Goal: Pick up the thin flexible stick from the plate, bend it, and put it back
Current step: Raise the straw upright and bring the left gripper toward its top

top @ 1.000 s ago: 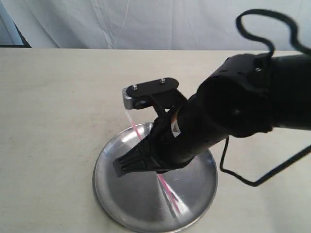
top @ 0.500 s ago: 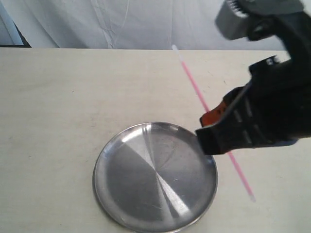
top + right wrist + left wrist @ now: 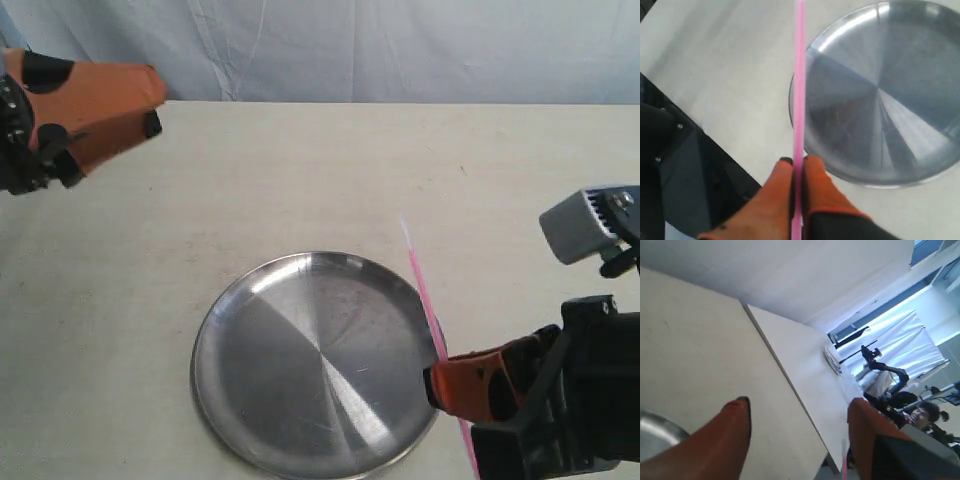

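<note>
The thin pink stick (image 3: 425,290) is held off the plate, slanting over the plate's right rim with its pale end pointing toward the table's back. My right gripper (image 3: 436,378) is shut on the stick's middle at the lower right; in the right wrist view the stick (image 3: 799,75) runs straight out from between the gripper's (image 3: 799,161) orange fingers. The silver plate (image 3: 300,400) lies bare on the table, also seen as the plate (image 3: 880,95) in the right wrist view. My left gripper (image 3: 150,105) hovers at the far upper left; it (image 3: 799,402) is open and holds nothing.
The beige table (image 3: 300,170) spreads round the plate, with a white curtain (image 3: 400,50) behind. The left wrist view shows a second table (image 3: 805,370) and another robot arm (image 3: 880,365) beyond.
My right gripper lifted the stick off the plate, swung it up and right, then came down to the lower right. The left gripper has come into view at upper left.
</note>
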Robot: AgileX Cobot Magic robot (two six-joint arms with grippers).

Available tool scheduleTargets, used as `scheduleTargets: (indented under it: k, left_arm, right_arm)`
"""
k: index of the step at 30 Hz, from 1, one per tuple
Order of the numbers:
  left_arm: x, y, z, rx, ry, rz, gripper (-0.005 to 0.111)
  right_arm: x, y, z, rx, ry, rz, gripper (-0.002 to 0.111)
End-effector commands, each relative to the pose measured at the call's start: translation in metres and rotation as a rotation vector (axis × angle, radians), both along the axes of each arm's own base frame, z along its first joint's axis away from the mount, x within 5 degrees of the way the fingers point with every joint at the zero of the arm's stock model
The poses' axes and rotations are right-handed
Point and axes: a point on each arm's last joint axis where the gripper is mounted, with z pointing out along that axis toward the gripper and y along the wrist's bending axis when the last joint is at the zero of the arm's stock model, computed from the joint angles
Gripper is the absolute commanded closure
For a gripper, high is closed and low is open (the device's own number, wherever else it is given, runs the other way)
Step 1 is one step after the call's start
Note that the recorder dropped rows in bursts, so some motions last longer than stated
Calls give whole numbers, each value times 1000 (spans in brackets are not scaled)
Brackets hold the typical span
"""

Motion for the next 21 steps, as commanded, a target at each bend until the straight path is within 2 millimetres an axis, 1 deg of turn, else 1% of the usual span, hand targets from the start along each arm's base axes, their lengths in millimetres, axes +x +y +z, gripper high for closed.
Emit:
scheduleTargets:
  k: [1,4,6,10,12,15,18,21]
  left_arm:
    - [6,-11,-11,-53,156,-79,51]
    - [6,-16,-8,-93,158,-81,51]
    - [6,-18,-5,-126,160,-79,51]
    - [5,-26,0,-194,165,-86,51]
    - [1,-33,1,-186,157,-121,51]
    - [-10,-48,0,-157,160,-211,51]
    - [-24,-65,-5,-98,167,-312,51]
    - [-30,-78,-10,-40,184,-310,51]
  right_arm:
    - [4,4,8,71,-106,23,109]
    - [8,6,14,130,-164,-7,109]
    - [12,8,15,153,-180,-25,109]
    - [23,19,7,147,-154,-52,109]
    - [31,25,0,126,-141,-61,109]
    - [39,32,-7,115,-142,-78,109]
    - [43,34,-8,128,-162,-92,109]
    - [44,34,-8,132,-164,-95,109]
